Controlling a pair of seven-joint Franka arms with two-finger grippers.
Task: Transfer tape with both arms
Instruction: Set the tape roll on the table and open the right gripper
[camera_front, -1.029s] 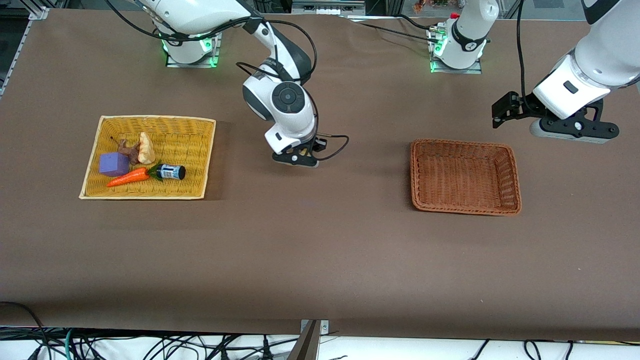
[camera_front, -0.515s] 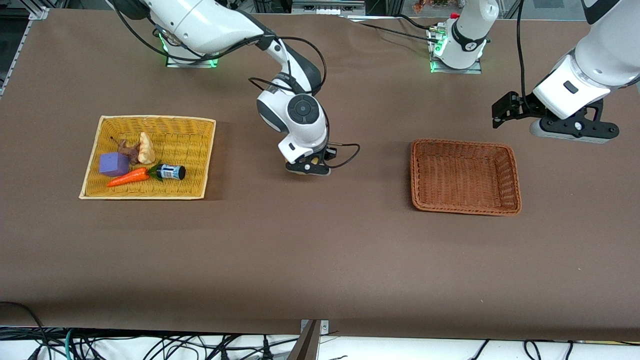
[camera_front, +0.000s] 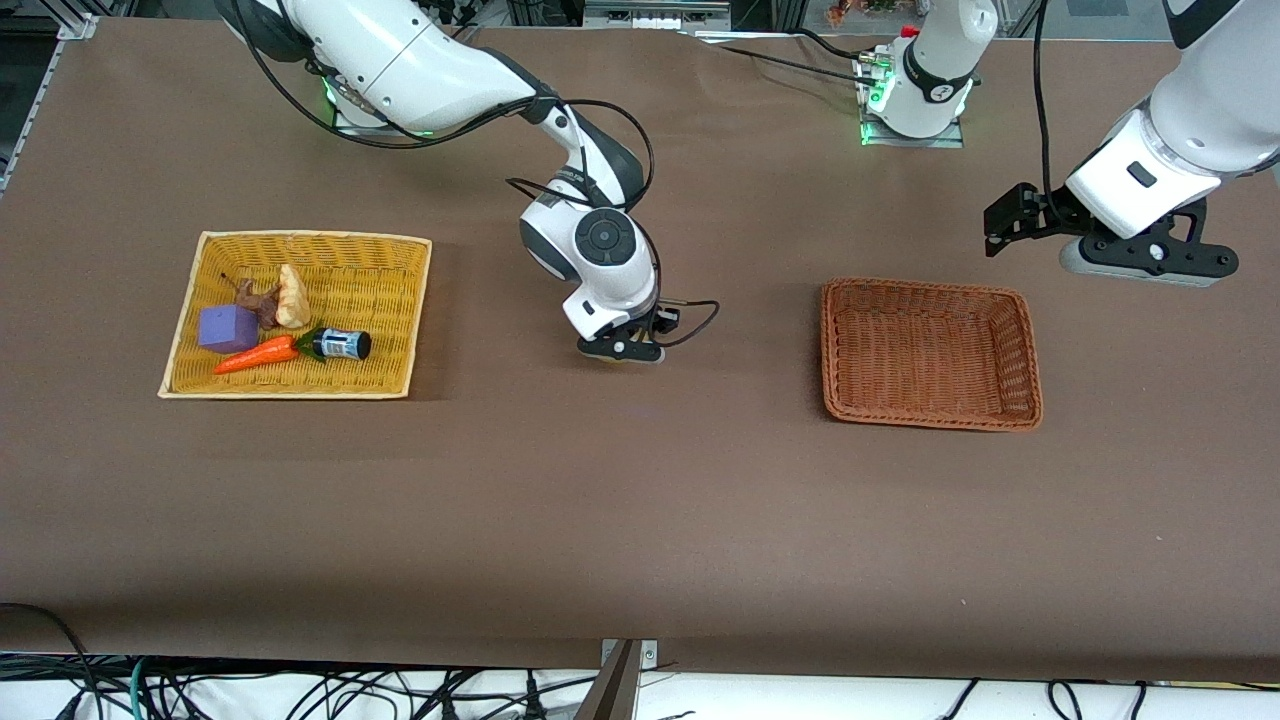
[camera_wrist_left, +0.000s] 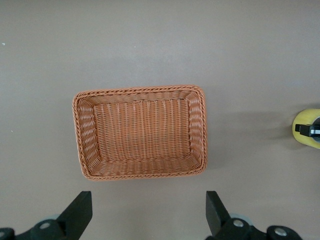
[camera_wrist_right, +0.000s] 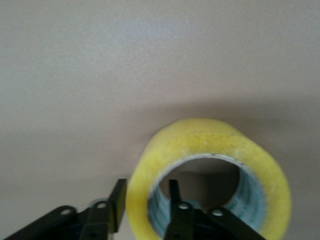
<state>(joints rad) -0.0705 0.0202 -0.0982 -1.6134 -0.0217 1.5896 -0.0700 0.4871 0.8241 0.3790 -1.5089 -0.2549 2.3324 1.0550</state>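
The tape (camera_wrist_right: 210, 140) is a yellowish ring with a wide hole, down at the table midway between the two baskets. My right gripper (camera_wrist_right: 146, 187) straddles its wall, one finger outside and one in the hole, open with a small gap at the inner finger (camera_wrist_right: 173, 192). In the front view the right gripper (camera_front: 622, 352) hangs low over the table and hides the tape. The left wrist view catches the tape (camera_wrist_left: 306, 125) at its edge. My left gripper (camera_front: 1150, 262) waits open and empty, high beside the orange-brown basket (camera_front: 1030, 350), with its own view showing the open left gripper (camera_wrist_left: 147, 215).
The orange-brown basket (camera_wrist_left: 140, 90) holds nothing. A yellow wicker basket (camera_front: 300, 238) toward the right arm's end holds a purple cube (camera_front: 228, 328), a carrot (camera_front: 255, 354), a small dark bottle (camera_front: 342, 344) and two pale and brown pieces.
My right arm carried the tape toward the orange-brown basket and down to the table, and its fingers have loosened from the tape wall. The left arm has not moved.
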